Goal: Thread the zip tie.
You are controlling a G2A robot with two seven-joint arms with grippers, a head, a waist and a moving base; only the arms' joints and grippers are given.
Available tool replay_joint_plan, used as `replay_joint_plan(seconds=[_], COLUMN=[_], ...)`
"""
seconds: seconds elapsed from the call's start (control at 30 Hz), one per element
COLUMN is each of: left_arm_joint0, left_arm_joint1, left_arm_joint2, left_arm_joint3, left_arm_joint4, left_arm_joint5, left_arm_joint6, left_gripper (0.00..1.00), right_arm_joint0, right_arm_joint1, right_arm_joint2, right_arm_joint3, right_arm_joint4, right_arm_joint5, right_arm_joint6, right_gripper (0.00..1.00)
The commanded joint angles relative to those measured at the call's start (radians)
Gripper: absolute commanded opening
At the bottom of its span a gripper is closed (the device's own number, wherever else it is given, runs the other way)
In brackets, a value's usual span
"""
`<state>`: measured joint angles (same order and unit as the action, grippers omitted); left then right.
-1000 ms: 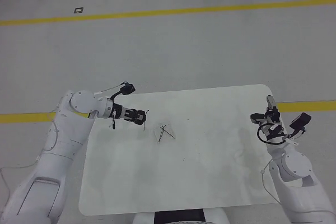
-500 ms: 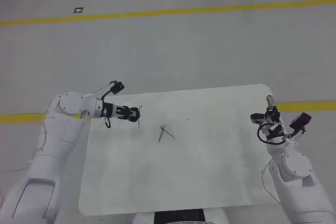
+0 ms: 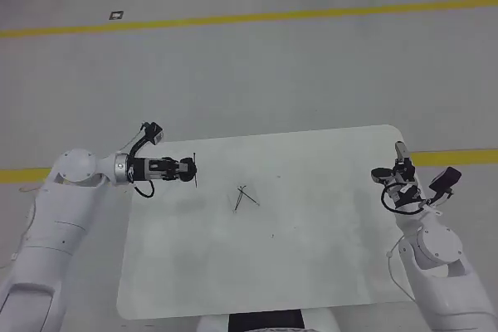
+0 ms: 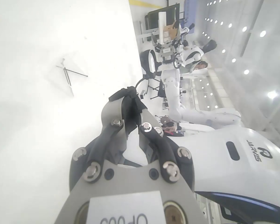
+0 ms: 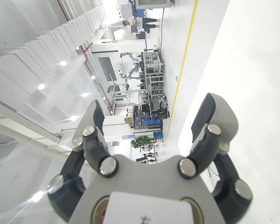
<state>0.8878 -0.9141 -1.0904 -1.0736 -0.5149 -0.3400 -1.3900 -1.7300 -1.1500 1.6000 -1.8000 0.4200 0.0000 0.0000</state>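
Observation:
A few thin black zip ties (image 3: pixel 245 197) lie crossed on the white table (image 3: pixel 315 249), left of its middle; they also show as zip ties (image 4: pixel 67 75) in the left wrist view. My left gripper (image 3: pixel 189 170) hovers near the table's left edge, well to the left of them. It is shut (image 4: pixel 130 95), and a thin dark zip tie (image 3: pixel 194 169) stands across its tips in the top view. My right gripper (image 3: pixel 401 156) sits at the table's right edge, open (image 5: pixel 154 108) and holding nothing, facing the floor beyond the table.
Tiny dark specks (image 3: pixel 272 235) lie on the tabletop near the middle. A yellow floor line (image 3: pixel 465 156) runs past both sides of the table. Another robot (image 4: pixel 172 54) stands in the room beyond the table.
My left arm has drawn back leftward, carrying its shut gripper away from the loose zip ties toward the table's left edge. The right arm has stayed still.

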Motion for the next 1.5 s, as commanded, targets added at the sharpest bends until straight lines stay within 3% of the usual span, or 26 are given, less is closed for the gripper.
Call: replay_joint_plan(seconds=[0.0, 0.33, 0.4, 0.67, 0.77, 0.9, 1.13, 1.37, 1.47], left_arm_joint0=[-0.005, -0.024, -0.033, -0.030, -0.024, -0.018, 0.045, 0.094, 0.106], left_arm_joint1=[0.012, 0.048, 0.055, 0.054, 0.059, 0.075, 0.108, 0.130, 0.133], left_arm_joint2=[0.028, 0.116, 0.139, 0.142, 0.153, 0.133, 0.081, 0.053, 0.046], left_arm_joint3=[0.007, 0.020, -0.008, -0.017, -0.069, -0.137, -0.285, -0.383, -0.402], left_arm_joint4=[-0.068, -0.243, -0.213, -0.200, -0.069, 0.121, 0.410, 0.588, 0.584], left_arm_joint5=[0.000, 0.000, 0.000, 0.000, 0.000, 0.000, 0.001, 0.009, 0.000], left_arm_joint6=[0.000, 0.000, 0.000, 0.013, 0.089, 0.175, 0.316, 0.383, 0.390], left_gripper=[0.00, 0.00, 0.00, 0.00, 0.00, 0.00, 0.00, 0.00, 0.00], right_arm_joint0=[0.000, 0.000, 0.000, 0.000, 0.001, 0.044, 0.124, 0.194, 0.206], right_arm_joint1=[0.000, 0.000, 0.000, 0.000, 0.000, 0.002, 0.005, 0.004, 0.003], right_arm_joint2=[0.000, 0.000, 0.000, 0.000, 0.000, 0.000, -0.038, -0.110, -0.125], right_arm_joint3=[0.000, 0.000, 0.000, 0.000, -0.001, -0.012, -0.032, -0.032, -0.034], right_arm_joint4=[0.000, 0.000, 0.000, 0.000, -0.001, -0.026, -0.092, -0.190, -0.198], right_arm_joint5=[0.000, 0.000, 0.000, 0.000, -0.001, 0.001, 0.002, -0.001, 0.002], right_arm_joint6=[0.000, 0.000, 0.000, 0.000, 0.001, 0.086, 0.228, 0.316, 0.341], right_gripper=[1.00, 1.00, 1.00, 1.00, 1.00, 1.00, 1.00, 1.00, 1.00])
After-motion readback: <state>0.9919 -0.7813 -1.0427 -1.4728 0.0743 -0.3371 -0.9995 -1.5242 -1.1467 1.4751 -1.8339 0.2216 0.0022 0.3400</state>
